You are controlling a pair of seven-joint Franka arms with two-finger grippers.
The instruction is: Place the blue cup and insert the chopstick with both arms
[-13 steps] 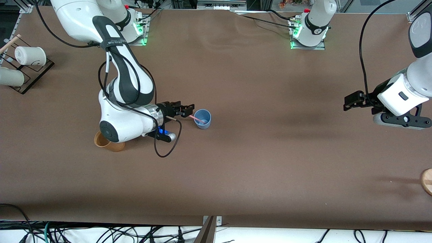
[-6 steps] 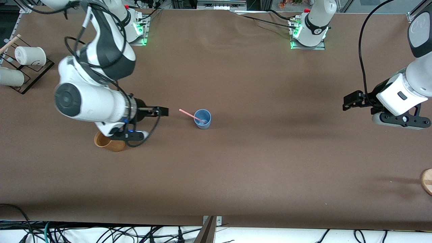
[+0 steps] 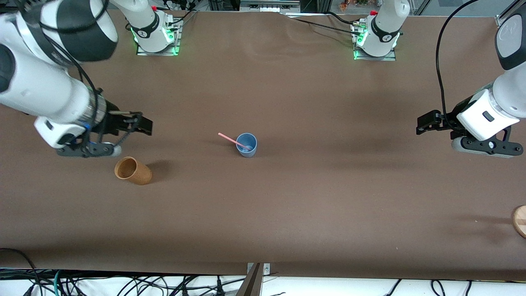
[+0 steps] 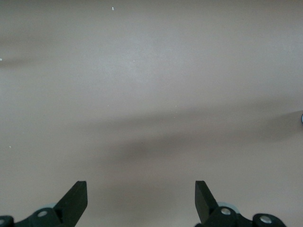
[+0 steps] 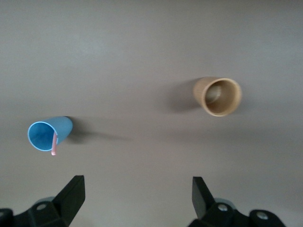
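Observation:
The blue cup [image 3: 247, 144] stands upright on the brown table near its middle. The pale-pink chopstick [image 3: 228, 138] leans in it, with its free end sticking out over the rim toward the right arm's end. My right gripper [image 3: 144, 124] hangs open and empty over bare table, well clear of the cup and above the brown cup's side of the table. In the right wrist view the blue cup [image 5: 47, 135], the chopstick [image 5: 54, 144] and my open right gripper [image 5: 136, 189] all show. My left gripper [image 3: 423, 123] waits open over the left arm's end; in the left wrist view the gripper [image 4: 140, 191] has only bare table under it.
An orange-brown cup [image 3: 132, 170] stands on the table, nearer to the front camera than the spot under my right gripper; it also shows as the brown cup [image 5: 218, 96] in the right wrist view. A round wooden piece [image 3: 520, 220] lies at the left arm's end of the table.
My right gripper let go of the chopstick and drew away from the blue cup toward the right arm's end, uncovering the brown cup. The chopstick stayed in the cup. The left arm barely moved.

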